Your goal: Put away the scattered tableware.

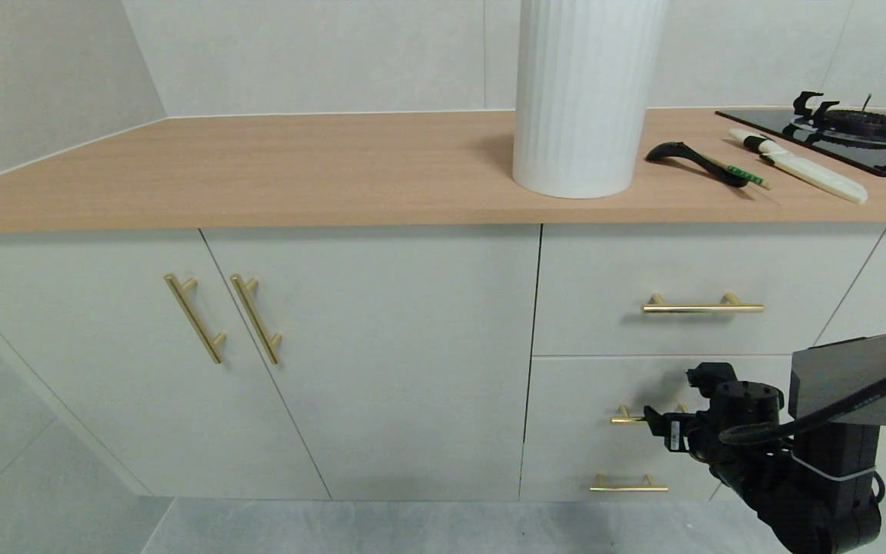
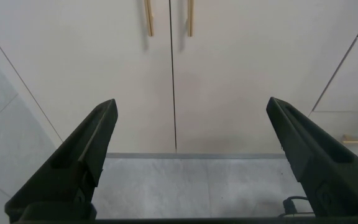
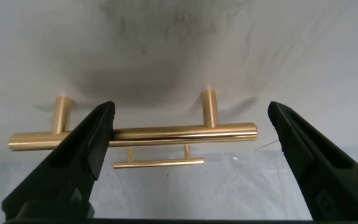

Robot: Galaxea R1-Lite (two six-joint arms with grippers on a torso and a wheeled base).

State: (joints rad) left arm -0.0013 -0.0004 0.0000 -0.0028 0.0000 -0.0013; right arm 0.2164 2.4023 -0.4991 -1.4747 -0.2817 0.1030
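On the wooden counter [image 1: 297, 165], right of a tall white ribbed container [image 1: 577, 100], lie a black spoon [image 1: 689, 158], a pair of chopsticks [image 1: 743, 175] and a white knife [image 1: 804, 175]. My right gripper [image 1: 652, 422] hangs low in front of the drawers, right at the middle drawer's gold handle [image 1: 626, 419]. In the right wrist view this gripper [image 3: 191, 115] is open, with the handle bar [image 3: 135, 135] running across between its fingers, close to them. My left gripper [image 2: 191, 109] is open and holds nothing, facing the foot of the cabinet doors [image 2: 241, 81].
A black gas hob [image 1: 858, 131] sits at the counter's far right. Two cabinet doors with gold handles [image 1: 220, 315] fill the left. The top drawer handle [image 1: 702, 308] and bottom drawer handle [image 1: 627, 486] lie above and below my right gripper. Grey tiled floor [image 2: 191, 180] lies below.
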